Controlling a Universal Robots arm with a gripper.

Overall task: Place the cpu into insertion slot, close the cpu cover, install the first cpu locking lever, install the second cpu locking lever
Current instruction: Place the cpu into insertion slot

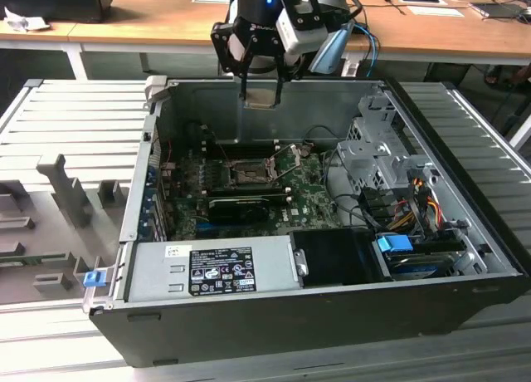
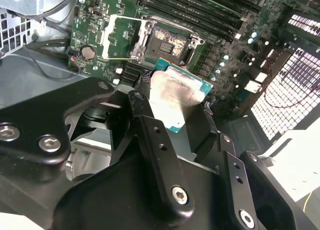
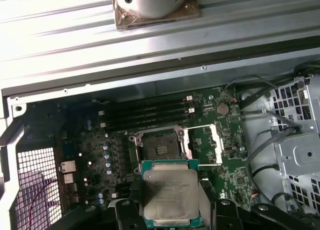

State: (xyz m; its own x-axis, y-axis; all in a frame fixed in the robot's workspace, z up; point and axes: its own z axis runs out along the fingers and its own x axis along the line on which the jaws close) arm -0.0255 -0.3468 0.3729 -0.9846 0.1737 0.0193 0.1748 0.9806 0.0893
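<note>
Closest in both wrist views, the gripper [image 2: 172, 107] has its black fingers [image 2: 142, 115] pinching the cpu [image 3: 170, 195] by two opposite edges, with its dull metal top showing. The fingers hide those edges, and the chip's near edge is cut off in the first wrist view. The chip hangs in the air, clear of the board. Beyond it lies the insertion slot [image 3: 161, 149], uncovered and dark in the middle; its contacts are too fine to make out. The cpu cover [image 3: 206, 144] is swung open off the slot, on the side towards the coin cell [image 3: 222, 108]; whether it stands or lies flat I cannot tell. Past the slot run the memory sticks [image 3: 145, 115]. Then comes the far wall of the computer case [image 3: 150, 82], near which the exterior view puts the gripper, with the ribbed grey worktop [image 3: 75, 35] behind.
</note>
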